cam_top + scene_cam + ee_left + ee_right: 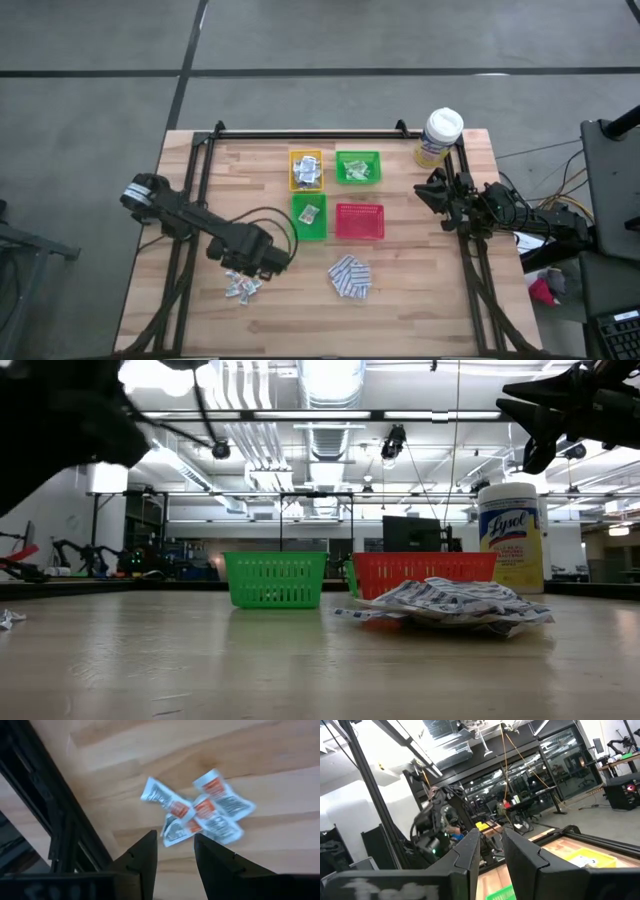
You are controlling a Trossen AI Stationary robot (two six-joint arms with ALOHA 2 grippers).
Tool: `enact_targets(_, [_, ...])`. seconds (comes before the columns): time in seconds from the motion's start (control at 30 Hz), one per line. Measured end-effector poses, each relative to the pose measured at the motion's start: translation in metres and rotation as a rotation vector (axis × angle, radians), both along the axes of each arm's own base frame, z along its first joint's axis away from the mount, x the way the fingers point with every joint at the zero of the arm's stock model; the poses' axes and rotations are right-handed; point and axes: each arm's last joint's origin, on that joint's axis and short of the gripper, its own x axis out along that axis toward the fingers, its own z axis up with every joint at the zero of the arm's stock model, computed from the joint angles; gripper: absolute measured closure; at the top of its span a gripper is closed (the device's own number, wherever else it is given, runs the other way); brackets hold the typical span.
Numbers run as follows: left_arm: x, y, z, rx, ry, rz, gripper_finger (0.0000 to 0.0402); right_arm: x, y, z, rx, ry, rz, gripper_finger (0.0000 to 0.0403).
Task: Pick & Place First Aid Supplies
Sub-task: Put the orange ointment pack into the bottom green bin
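Observation:
A small pile of white sachets with orange-red print (240, 285) lies at the table's front left; it also shows in the left wrist view (200, 812). My left gripper (262, 258) hovers just above and beside that pile, open and empty (175, 845). A pile of blue-and-white patterned pads (350, 277) lies at the front middle and shows in the low view (450, 602). More packets lie in the yellow tray (306, 170) and in both green trays (358, 167) (309, 217). My right gripper (432, 190) is raised at the right side, open and empty (492, 840).
An empty red tray (359, 221) stands beside the lower green tray. A yellow canister with a white lid (440, 137) stands at the back right, close to my right gripper. Black frame rails (190, 180) run along the table's left, back and right sides.

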Motion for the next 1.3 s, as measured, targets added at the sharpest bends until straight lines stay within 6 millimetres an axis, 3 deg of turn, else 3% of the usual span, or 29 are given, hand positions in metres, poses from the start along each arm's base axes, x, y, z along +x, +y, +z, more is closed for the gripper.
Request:
enact_targets(0.37, [-0.024,-0.006,-0.032,-0.017,0.128,0.001,0.0268,0.0,0.0,0.0,0.0,0.0,0.0,0.0333])
enact_targets(0.67, [-0.027,-0.006,-0.058,-0.045,0.046,-0.018,0.0268,0.0,0.0,0.0,0.0,0.0,0.0,0.0327])
enact_targets(1.3, [-0.041,-0.001,-0.08,-0.055,0.046,-0.019,0.0268,0.0,0.0,0.0,0.0,0.0,0.0,0.0335])
